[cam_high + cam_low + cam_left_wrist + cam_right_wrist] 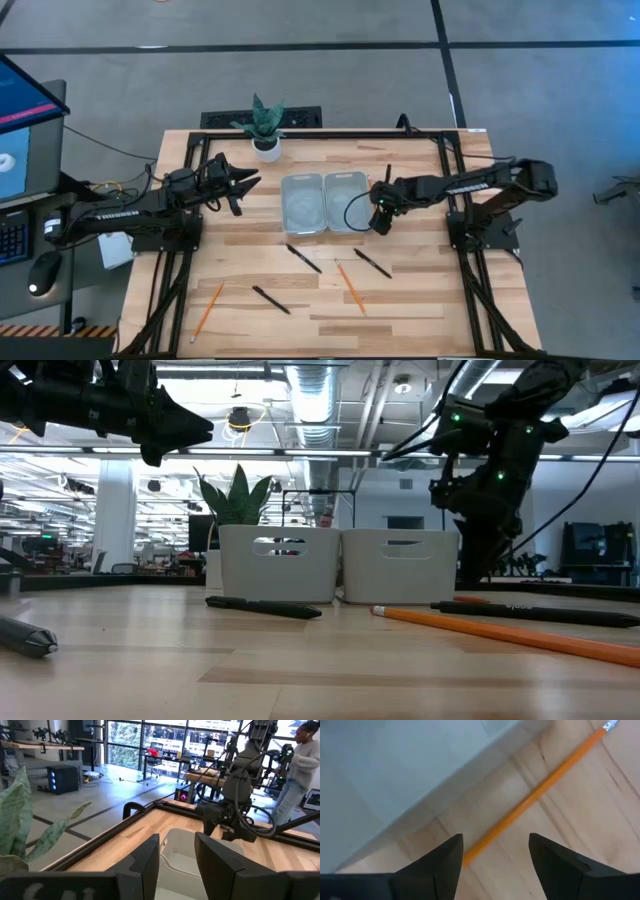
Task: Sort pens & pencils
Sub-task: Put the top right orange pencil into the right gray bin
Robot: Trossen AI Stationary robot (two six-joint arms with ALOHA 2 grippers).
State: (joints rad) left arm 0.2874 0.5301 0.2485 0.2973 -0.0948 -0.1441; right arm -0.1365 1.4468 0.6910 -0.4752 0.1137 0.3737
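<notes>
Orange pencil [540, 790] lies on the counter [420, 300] just below the right gripper [492, 855], its long axis running from about 7 to 1 o'clock in the right wrist view, between released fingers and beside the right bin [346, 200]. Its lower end is hidden behind a finger. Left gripper [243, 184], released too, waits at the bins' 9 o'clock, well apart from every pen.

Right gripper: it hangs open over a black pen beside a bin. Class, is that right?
Not quite. The right wrist view shows the right gripper open over an orange pencil, not a black pen, beside the bin.
</notes>
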